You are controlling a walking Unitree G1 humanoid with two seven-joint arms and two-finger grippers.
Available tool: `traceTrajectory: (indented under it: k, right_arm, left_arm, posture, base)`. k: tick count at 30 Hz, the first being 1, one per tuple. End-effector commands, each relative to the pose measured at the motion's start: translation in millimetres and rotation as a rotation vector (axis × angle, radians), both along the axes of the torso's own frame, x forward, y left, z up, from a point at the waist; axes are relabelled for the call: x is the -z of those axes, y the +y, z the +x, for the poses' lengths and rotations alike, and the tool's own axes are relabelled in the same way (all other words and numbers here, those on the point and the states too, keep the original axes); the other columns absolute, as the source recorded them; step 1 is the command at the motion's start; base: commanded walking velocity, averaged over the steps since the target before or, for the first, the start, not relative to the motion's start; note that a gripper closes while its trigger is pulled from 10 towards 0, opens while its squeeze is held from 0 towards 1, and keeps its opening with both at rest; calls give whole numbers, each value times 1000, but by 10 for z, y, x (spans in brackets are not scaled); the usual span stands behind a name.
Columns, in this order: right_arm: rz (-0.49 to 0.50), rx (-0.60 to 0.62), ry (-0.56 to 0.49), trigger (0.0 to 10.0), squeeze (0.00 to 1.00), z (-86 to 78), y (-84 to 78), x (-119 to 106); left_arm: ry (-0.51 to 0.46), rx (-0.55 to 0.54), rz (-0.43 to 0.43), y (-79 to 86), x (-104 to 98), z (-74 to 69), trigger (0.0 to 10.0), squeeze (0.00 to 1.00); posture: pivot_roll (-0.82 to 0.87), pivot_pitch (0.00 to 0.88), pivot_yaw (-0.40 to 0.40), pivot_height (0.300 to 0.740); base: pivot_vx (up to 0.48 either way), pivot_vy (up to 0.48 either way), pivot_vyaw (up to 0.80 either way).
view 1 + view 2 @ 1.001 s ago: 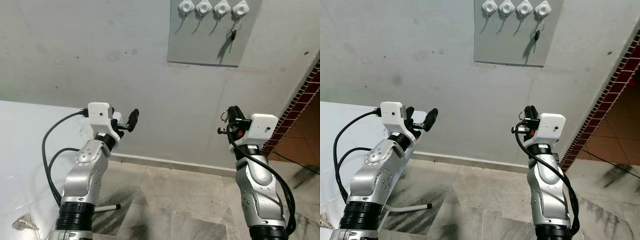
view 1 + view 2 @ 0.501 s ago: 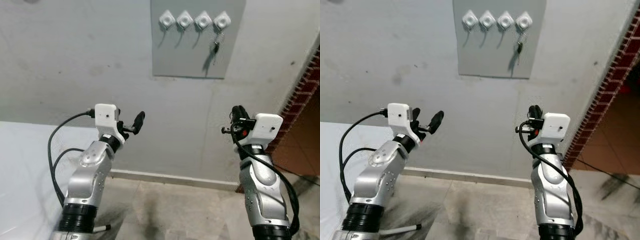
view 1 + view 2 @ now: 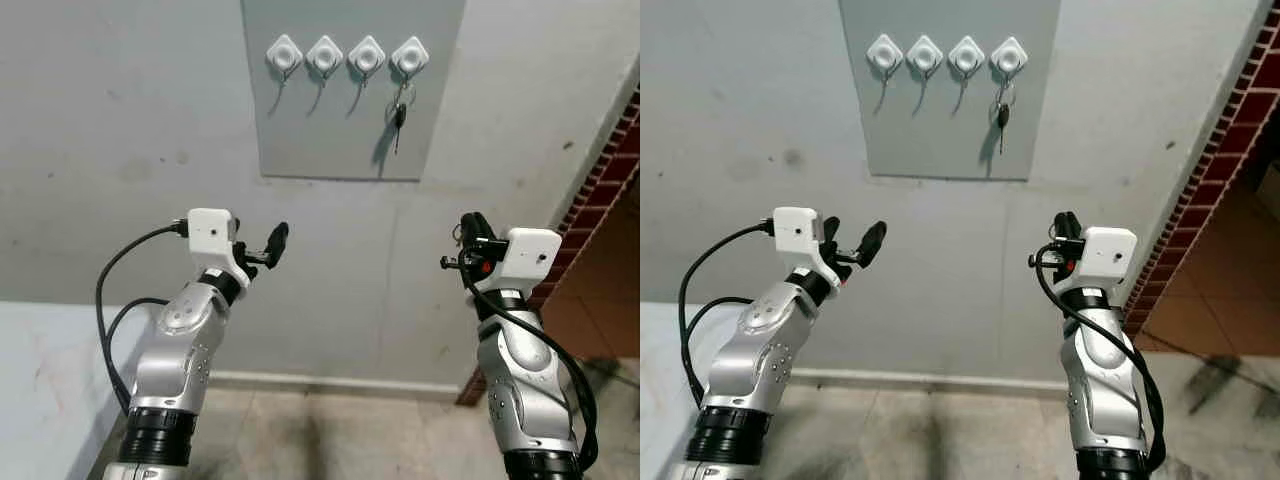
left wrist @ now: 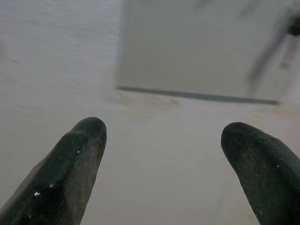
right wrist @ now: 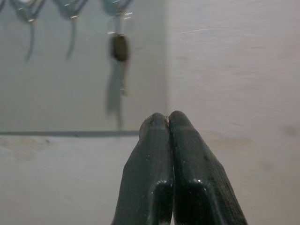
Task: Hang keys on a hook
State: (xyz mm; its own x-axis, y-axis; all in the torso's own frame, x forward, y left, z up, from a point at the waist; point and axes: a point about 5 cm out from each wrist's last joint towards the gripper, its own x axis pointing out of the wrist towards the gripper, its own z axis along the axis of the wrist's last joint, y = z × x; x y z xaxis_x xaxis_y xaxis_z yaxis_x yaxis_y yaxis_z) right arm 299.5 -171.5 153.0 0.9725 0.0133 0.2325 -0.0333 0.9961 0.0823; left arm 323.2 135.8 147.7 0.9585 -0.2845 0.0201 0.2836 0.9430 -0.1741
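Observation:
A grey panel (image 3: 350, 150) on the wall carries a row of white hooks (image 3: 325, 53). A dark key on a ring (image 3: 399, 112) hangs from the rightmost hook (image 3: 410, 56); the right wrist view shows this key (image 5: 119, 48) blurred, ahead of the fingertips. My right gripper (image 3: 468, 222) is raised below and to the right of the panel, fingers pressed shut with a key ring held between them (image 5: 168, 117). My left gripper (image 3: 258, 245) is held up below the panel's left edge, open and empty (image 4: 161, 140).
A red-brick tiled wall edge (image 3: 605, 175) runs down the right side, with an opening beyond it. A pale tabletop (image 3: 40, 380) lies at the lower left. Grey floor tiles (image 3: 330, 440) meet the wall's base.
The camera has tilted up and swung right: the panel sits lower and further left in the picture, and most of the floor has left view. Both arms have moved, staying at about the same height.

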Motion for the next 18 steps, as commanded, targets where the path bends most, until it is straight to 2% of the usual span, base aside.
traceTrajectory:
  k: [1,6,9,13,18]
  right_arm:
    - [8,-38,-25,10000,0,24,106,-72]
    - [6,-42,-24,10000,0,27,105,-71]
    - [6,-47,-21,10000,0,29,106,-70]
    - [-4,-59,-12,10000,0,31,126,-58]
    - [-17,-107,6,10000,0,41,155,-42]
  left_arm:
    - [-7,-30,5,96,-29,7,10000,0]
    - [5,-46,-15,92,-18,6,10000,0]
    - [33,-81,7,97,7,26,10000,0]
    - [35,-61,-38,68,0,24,10000,0]
    - [4,30,-1,-58,-49,2,10000,0]
  posture:
    - [-15,0,11,740]
    - [-13,0,8,740]
    - [-13,0,6,740]
    - [-13,0,6,740]
    - [-11,0,1,740]
  base:
    - [480,0,0]
    - [459,0,0]
    - [0,0,0]
    - [0,0,0]
    - [0,0,0]
